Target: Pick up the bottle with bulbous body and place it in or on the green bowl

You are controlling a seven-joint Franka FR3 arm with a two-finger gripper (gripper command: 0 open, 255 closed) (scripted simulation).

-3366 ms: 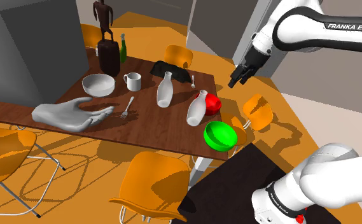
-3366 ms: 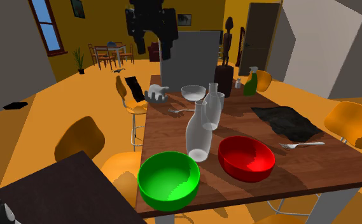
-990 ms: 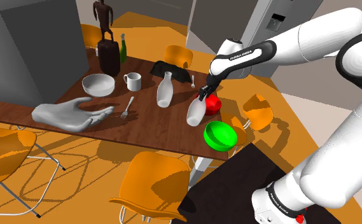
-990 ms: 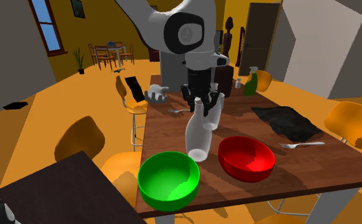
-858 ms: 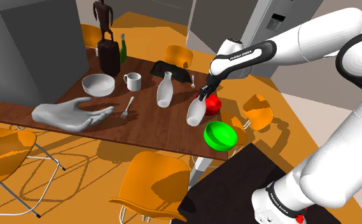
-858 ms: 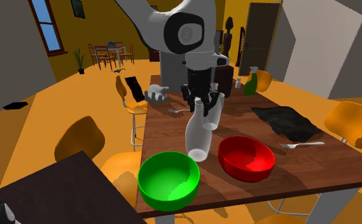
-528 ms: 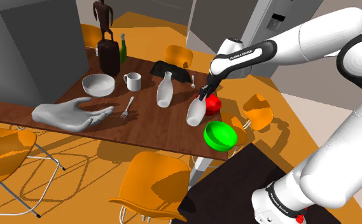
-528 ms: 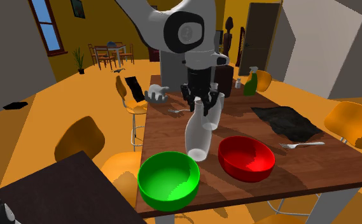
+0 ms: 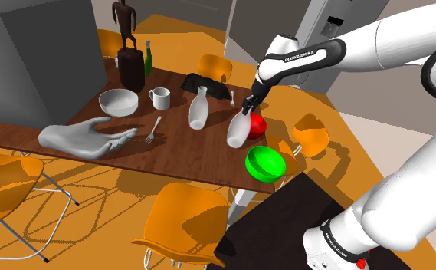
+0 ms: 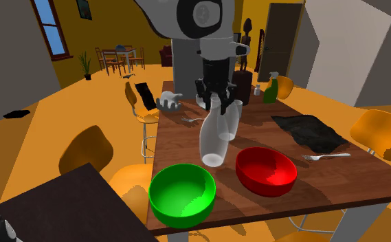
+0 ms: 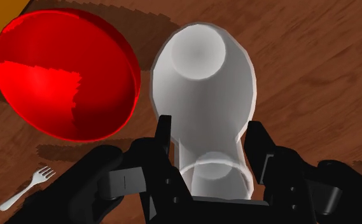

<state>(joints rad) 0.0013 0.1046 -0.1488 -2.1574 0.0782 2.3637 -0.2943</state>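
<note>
A dark wooden tabletop (image 9: pixel 174 146) stands in an orange-floored room, with orange chairs (image 9: pixel 185 218) around it. Right of the shoulder view's centre, the black gripper (image 9: pixel 247 108) clasps the neck of the white bottle with a bulbous body (image 9: pixel 237 132), a finger pressed to each side (the wrist view shows this plainly). The bottle leans, body lowest, just beside the glossy red bowl (image 9: pixel 258 125). I cannot tell whether its base touches the wood. The bright green bowl (image 9: pixel 265 162) sits at the tabletop's edge, below and right of the bottle, apart from it.
</note>
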